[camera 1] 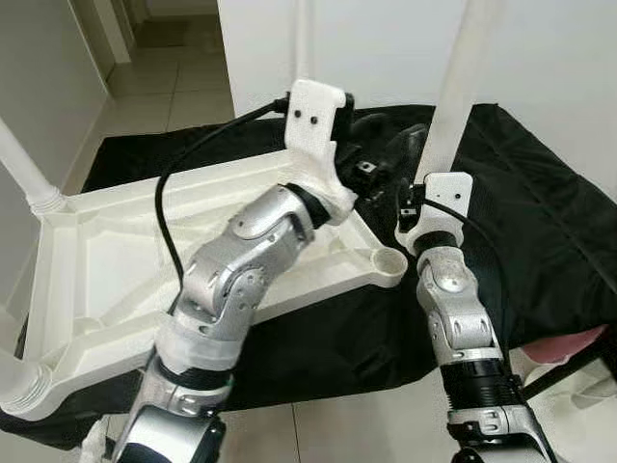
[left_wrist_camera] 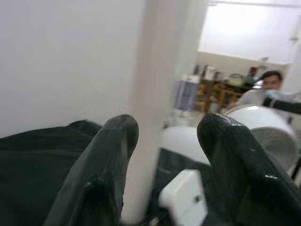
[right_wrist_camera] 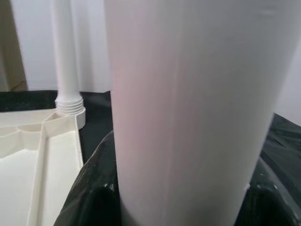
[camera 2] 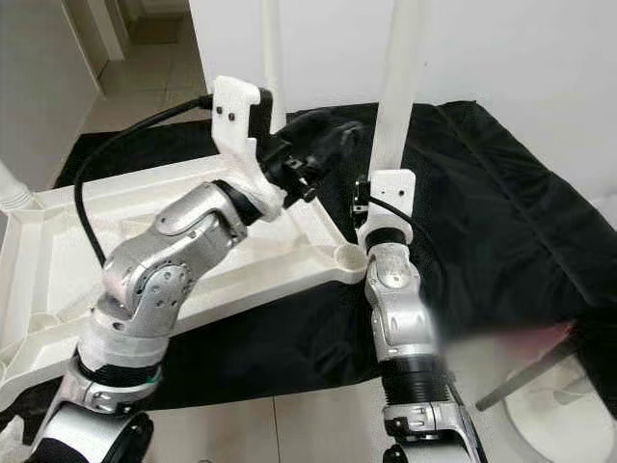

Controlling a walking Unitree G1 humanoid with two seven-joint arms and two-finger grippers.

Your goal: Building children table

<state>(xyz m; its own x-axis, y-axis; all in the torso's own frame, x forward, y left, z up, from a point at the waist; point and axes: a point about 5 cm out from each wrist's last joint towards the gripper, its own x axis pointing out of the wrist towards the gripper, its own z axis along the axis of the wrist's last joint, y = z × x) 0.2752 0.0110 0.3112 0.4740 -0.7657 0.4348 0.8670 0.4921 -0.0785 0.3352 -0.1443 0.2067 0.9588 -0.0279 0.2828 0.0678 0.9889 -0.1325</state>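
Note:
The white table top (camera 1: 58,289) lies upside down on a black cloth, with legs standing at its back corner (camera 1: 304,39), left corner (camera 1: 24,164) and near-left corner (camera 1: 19,381). The near-right corner socket (camera 1: 390,260) is empty. My right gripper (right_wrist_camera: 178,197) is shut on another white leg (camera 1: 453,87), holding it upright just right of and behind that socket. My left gripper (camera 1: 390,149) reaches in from the left. It is open, and the held leg (left_wrist_camera: 155,94) stands just beyond the gap between its fingertips (left_wrist_camera: 117,136).
The black cloth (camera 1: 540,212) covers a work table under the table top, against a white wall. Tiled floor and a doorway (camera 1: 183,58) lie at the far left. A white fan base (camera 2: 569,405) stands at the near right. Far off, the left wrist view shows a person (left_wrist_camera: 270,84).

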